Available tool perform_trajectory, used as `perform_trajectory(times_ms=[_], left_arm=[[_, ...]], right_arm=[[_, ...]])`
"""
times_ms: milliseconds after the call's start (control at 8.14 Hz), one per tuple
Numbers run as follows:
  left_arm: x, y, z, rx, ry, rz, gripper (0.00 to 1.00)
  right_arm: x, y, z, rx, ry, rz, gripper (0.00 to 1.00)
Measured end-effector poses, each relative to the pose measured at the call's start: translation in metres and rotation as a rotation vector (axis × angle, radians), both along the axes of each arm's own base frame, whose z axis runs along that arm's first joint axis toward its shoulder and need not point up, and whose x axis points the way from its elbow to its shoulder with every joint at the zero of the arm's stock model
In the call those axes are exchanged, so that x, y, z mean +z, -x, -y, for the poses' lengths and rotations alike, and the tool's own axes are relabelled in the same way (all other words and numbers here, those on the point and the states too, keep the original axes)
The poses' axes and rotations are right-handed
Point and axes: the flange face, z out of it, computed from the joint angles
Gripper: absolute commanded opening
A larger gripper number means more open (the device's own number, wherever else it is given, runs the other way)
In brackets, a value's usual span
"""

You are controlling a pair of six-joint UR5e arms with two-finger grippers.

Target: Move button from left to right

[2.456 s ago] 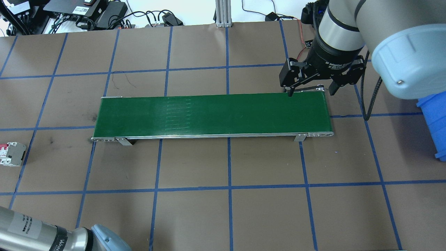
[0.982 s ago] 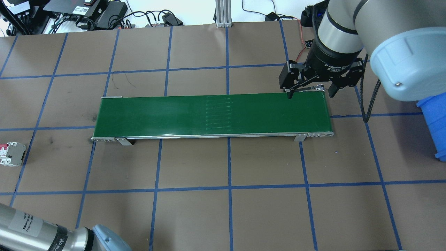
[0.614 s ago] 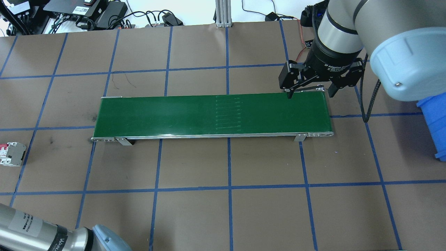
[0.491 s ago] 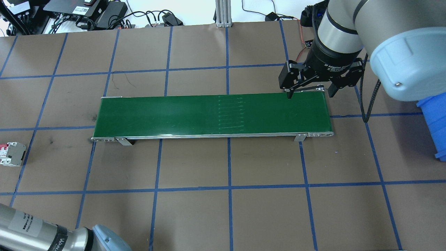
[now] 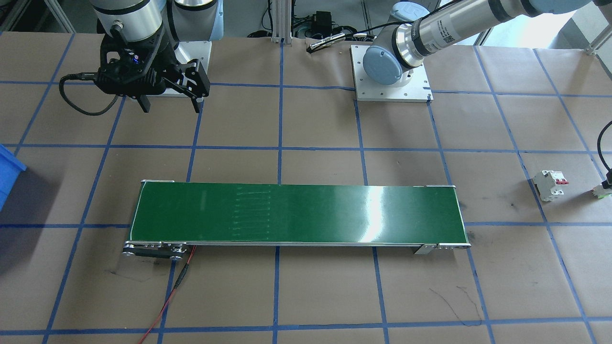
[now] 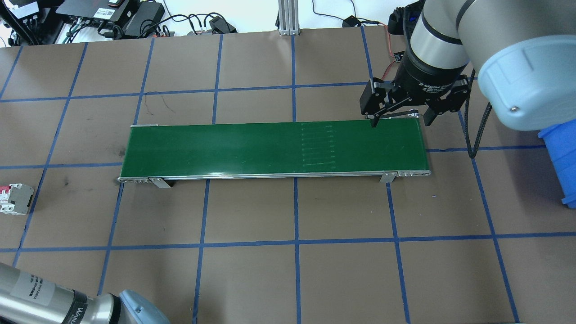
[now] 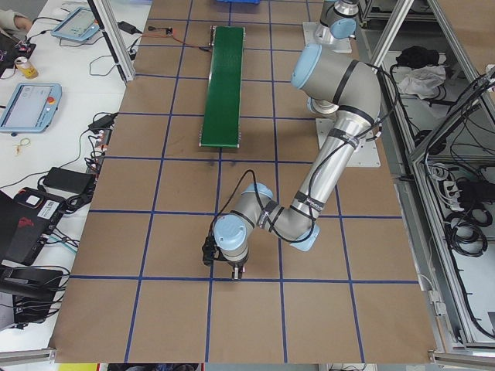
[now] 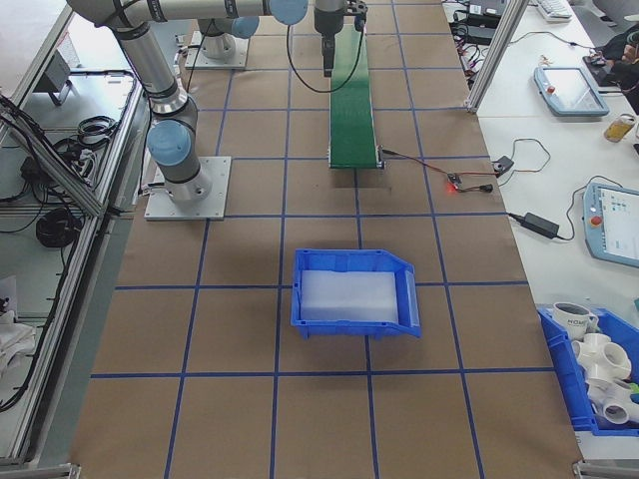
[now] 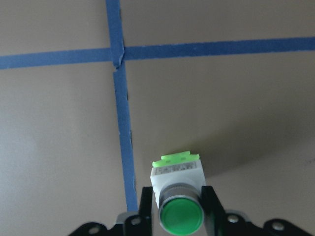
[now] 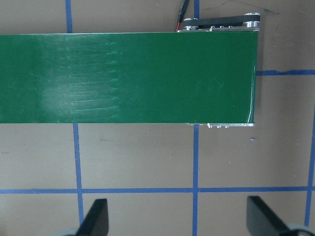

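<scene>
The seam marks on the conveyor belt [image 6: 274,148] are advancing rightward between frames, so the belt is running. The left pincer [image 9: 180,204] is clamping the button [image 9: 178,196] above the bench [image 9: 221,108], not yet loaded. The right pincer [image 6: 398,118] is waiting, spread apart, at the belt's right end.

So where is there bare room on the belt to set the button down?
The whole green belt is bare from end to end. Only its far right corner is crowded, where the open right gripper hangs. The button sits between the left gripper fingers.
</scene>
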Motion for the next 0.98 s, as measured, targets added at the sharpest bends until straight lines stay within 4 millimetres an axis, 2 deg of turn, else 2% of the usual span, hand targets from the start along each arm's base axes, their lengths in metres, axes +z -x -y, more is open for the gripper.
perform_trajectory(times_ms=[123, 246, 491, 614, 737, 860, 982], left_arm=[[0.0, 0.0, 0.0, 0.0, 0.0, 0.0, 0.0], [0.001, 0.0, 0.0, 0.0, 0.0, 0.001, 0.0], [0.021, 0.004, 0.0, 0.002, 0.009, 0.014, 0.0], [0.048, 0.01, 0.0, 0.002, 0.02, 0.026, 0.0], [0.087, 0.021, -0.002, 0.0, 0.027, 0.031, 0.0], [0.124, 0.039, 0.001, -0.007, 0.029, 0.028, 0.0], [0.156, 0.067, 0.013, -0.02, 0.036, 0.031, 0.0]], right_arm=[[0.0, 0.0, 0.0, 0.0, 0.0, 0.0, 1.0], [0.0, 0.0, 0.0, 0.0, 0.0, -0.001, 1.0], [0.0, 0.0, 0.0, 0.0, 0.0, -0.001, 1.0], [0.0, 0.0, 0.0, 0.0, 0.0, -0.001, 1.0], [0.0, 0.0, 0.0, 0.0, 0.0, -0.001, 1.0], [0.0, 0.0, 0.0, 0.0, 0.0, -0.002, 1.0], [0.0, 0.0, 0.0, -0.001, -0.001, -0.002, 1.0]])
